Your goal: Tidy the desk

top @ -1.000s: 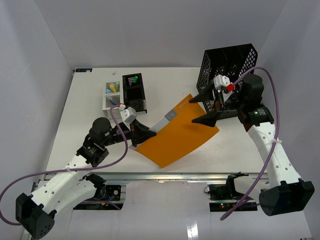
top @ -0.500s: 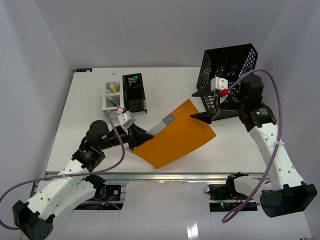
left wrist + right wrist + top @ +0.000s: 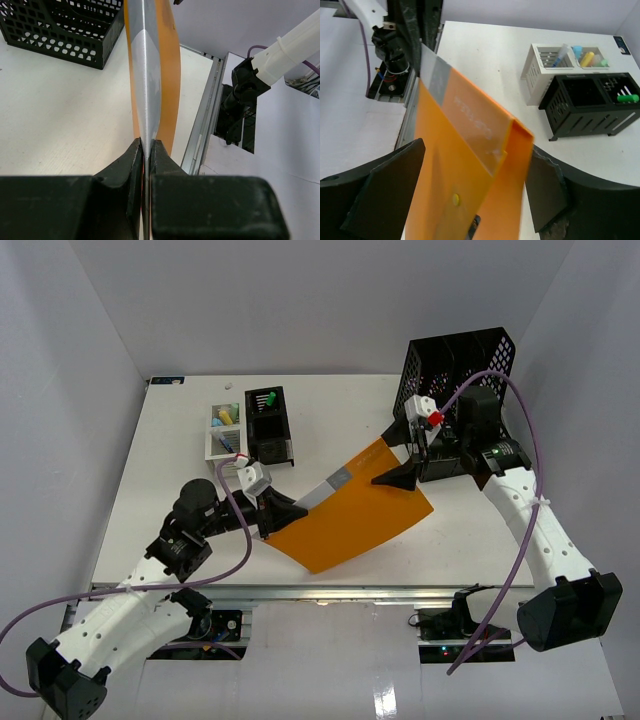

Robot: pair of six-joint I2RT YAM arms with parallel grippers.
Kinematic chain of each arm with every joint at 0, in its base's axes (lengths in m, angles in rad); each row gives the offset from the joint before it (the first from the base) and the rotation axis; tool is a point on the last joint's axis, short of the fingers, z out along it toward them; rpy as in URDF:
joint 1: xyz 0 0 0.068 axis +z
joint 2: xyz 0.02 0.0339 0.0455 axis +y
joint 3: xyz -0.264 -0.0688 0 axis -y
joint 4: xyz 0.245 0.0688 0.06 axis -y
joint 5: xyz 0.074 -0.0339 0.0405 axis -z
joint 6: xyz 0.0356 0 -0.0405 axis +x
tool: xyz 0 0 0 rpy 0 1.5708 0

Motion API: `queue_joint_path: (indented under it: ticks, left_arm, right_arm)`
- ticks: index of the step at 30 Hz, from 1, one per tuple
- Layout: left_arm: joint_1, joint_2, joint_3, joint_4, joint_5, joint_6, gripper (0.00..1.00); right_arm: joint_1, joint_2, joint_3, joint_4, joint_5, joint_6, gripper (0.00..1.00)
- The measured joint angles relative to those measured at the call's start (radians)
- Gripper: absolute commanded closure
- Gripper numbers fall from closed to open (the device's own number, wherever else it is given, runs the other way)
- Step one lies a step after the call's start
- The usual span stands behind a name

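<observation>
- Where the white desk (image 3: 165, 465) spreads between plain walls, an orange folder (image 3: 355, 512) lies over its near middle.
- The left gripper (image 3: 283, 512) is pinched tight on the folder's grey-striped left edge.
- The right gripper (image 3: 397, 453) is spread wide, one finger on either side of the folder's far corner.
- A black mesh rack (image 3: 462, 362) stands beyond the folder's right end.
- Two pen trays (image 3: 248, 425) stand beyond its left end.

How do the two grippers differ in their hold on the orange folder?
The left gripper is shut on the silver-strip edge of the orange folder; the right gripper is open, fingers spread either side of its far corner. Left gripper nearer the front, right gripper by the black mesh rack. Both face the folder.
</observation>
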Motion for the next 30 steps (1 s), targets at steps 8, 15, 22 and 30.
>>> queue_joint_path:
  ticks: [8, 15, 22, 30]
  left_arm:
    - [0.002, 0.035, 0.01, 0.019, 0.0, 0.015, 1.0]
    - [0.005, 0.037, 0.01, 0.019, 0.001, 0.014, 0.37]
    - [0.006, 0.108, 0.066, 0.045, 0.039, 0.03, 0.32]
    - [0.005, 0.312, 0.217, -0.05, 0.123, 0.121, 0.57]
  right_arm:
    - [-0.008, 0.0, -0.005, -0.048, -0.06, -0.007, 0.92]
    - [-0.01, -0.002, -0.006, -0.067, -0.064, 0.001, 0.92]
    - [0.027, -0.001, 0.02, -0.134, -0.029, -0.014, 0.92]
    - [0.092, 0.002, 0.097, -0.237, 0.07, -0.09, 0.92]
